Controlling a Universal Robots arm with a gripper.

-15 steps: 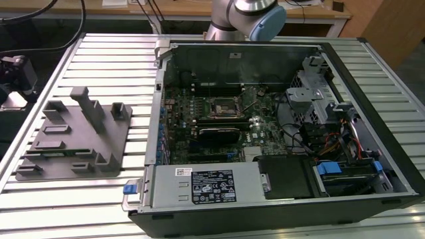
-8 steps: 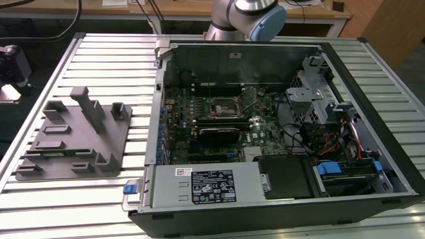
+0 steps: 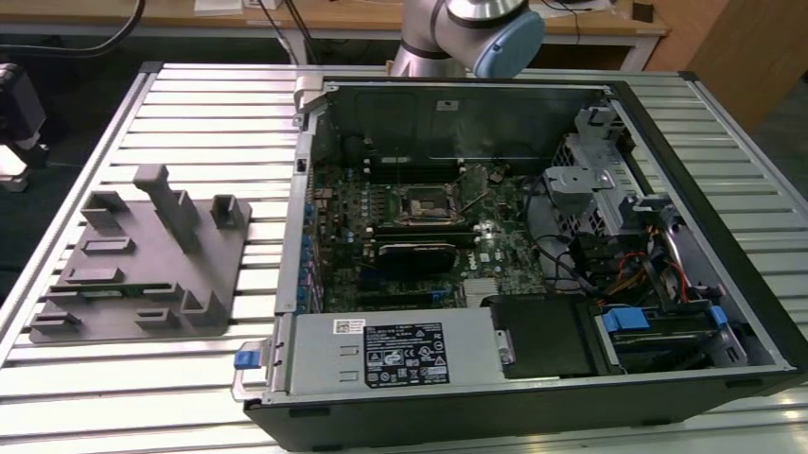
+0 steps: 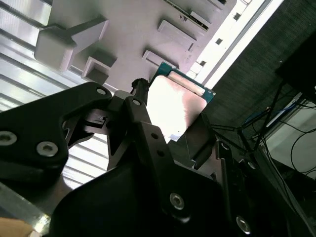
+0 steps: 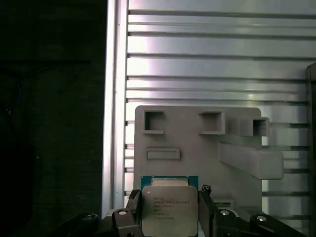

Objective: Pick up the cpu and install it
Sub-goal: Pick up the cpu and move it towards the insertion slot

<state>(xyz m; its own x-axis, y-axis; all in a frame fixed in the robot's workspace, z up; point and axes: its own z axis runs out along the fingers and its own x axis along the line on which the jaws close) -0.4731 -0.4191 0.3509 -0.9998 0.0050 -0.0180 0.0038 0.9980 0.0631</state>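
Slatted metal table [image 3: 189, 123] carrying, in order of size, an open computer case [image 3: 455, 113] across the centre and the exterior view's right, and a grey tray [image 3: 139, 274] of moulded blocks on the exterior view's left. The base of the arm [image 3: 467, 28] stands at the upper centre of the exterior view, behind the case. Inside the case lies the motherboard [image 3: 378, 208], with a square socket [image 3: 423, 200] near its middle. No chip is visible in the socket, though the detail is fine.

In both wrist views the gripper [image 5: 170, 219] is clamped on the cpu [image 5: 169, 207]. One black finger stands at each of two opposite edges of the chip, whose silver top faces the first wrist camera. The chip appears held clear of the grey tray [image 5: 187, 138], which lies beyond it over the table slats. In the second wrist view the cpu [image 4: 177, 98] is seen from a slant, its pale rim showing, with the tray [image 4: 133, 24] behind.

Step in hand, as judged: the pick-up is accomplished and the installing has not begun, since the chip is over the tray and well apart from the case. Seating calls for a firm hold, the chip level and squared to the socket, and a gentle descent.
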